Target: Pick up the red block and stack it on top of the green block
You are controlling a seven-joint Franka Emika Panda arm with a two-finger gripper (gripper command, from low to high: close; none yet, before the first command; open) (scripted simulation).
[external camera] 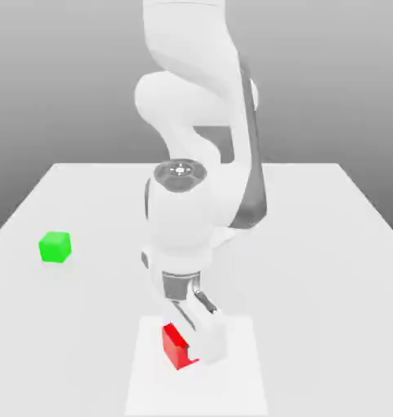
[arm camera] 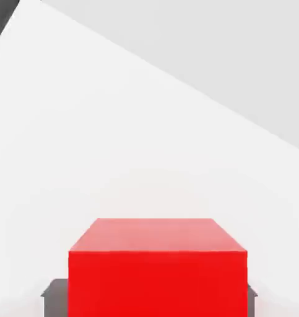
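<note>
The red block [external camera: 175, 345] lies near the table's front edge, low in the exterior view. My gripper [external camera: 188, 348] reaches down over it, one white finger [external camera: 209, 334] on its side toward the exterior view's right. In the hand view the red block [arm camera: 156, 267] sits close up, with dark finger pads [arm camera: 54, 298] flush against both of its side faces, so the gripper is shut on it. Whether the block rests on the table or hangs just above it I cannot tell. The green block [external camera: 54, 247] stands alone on the table, far off toward the exterior view's left.
The white table [external camera: 329, 269] stretches around both blocks, its far edge against a grey backdrop. The arm's bulky white links [external camera: 191, 195] tower over the table's middle. A paler square patch [external camera: 232, 383] surrounds the red block.
</note>
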